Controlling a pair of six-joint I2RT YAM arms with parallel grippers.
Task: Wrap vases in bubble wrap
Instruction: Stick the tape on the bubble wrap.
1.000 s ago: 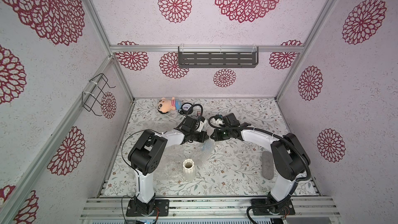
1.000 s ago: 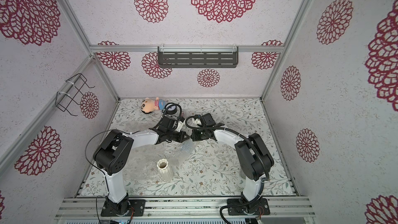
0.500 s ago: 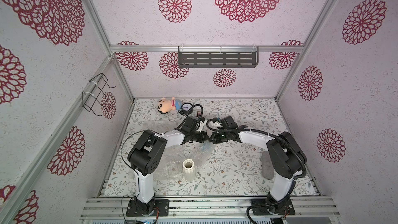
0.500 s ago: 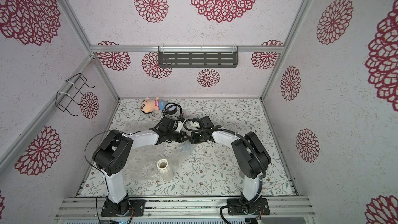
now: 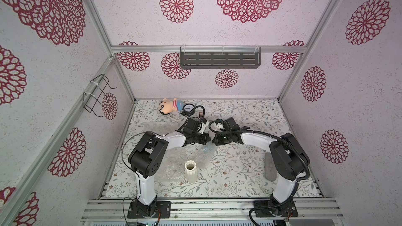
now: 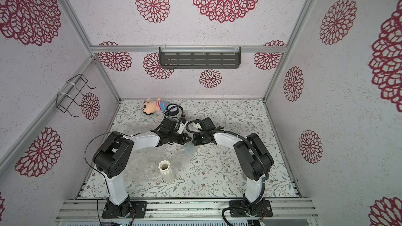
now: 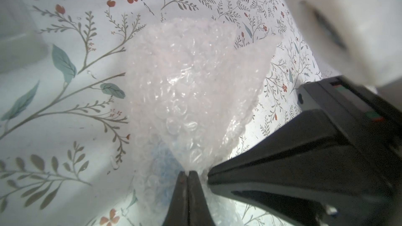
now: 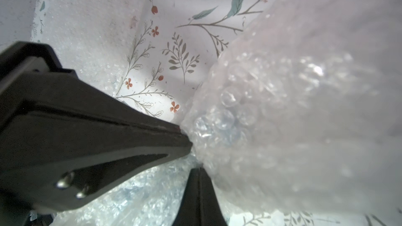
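Mid-table, my left gripper (image 5: 205,141) and right gripper (image 5: 215,141) meet tip to tip, each shut on a gathered fold of bubble wrap (image 5: 204,152). In the left wrist view the shut left gripper (image 7: 188,173) pinches the wrap (image 7: 191,79), and a light blue vase (image 7: 164,164) shows faintly through it. In the right wrist view the right gripper (image 8: 199,170) pinches the same bundle (image 8: 282,109). The cream-white vase (image 5: 190,170) stands upright nearer the front, beside a second flat sheet of bubble wrap (image 5: 174,166); in a top view the vase (image 6: 166,171) is apart from both grippers.
A grey oblong case (image 5: 269,167) lies near the right arm's base. A plush doll (image 5: 169,106) and a round gauge (image 5: 188,108) lie at the back. More clear wrap (image 5: 156,126) lies flat behind the left arm. A dark shelf (image 5: 219,57) hangs on the back wall.
The right arm has swung a little leftward, bringing its gripper closer against the left one. The left arm has barely moved. Both grippers stay shut on the wrap.
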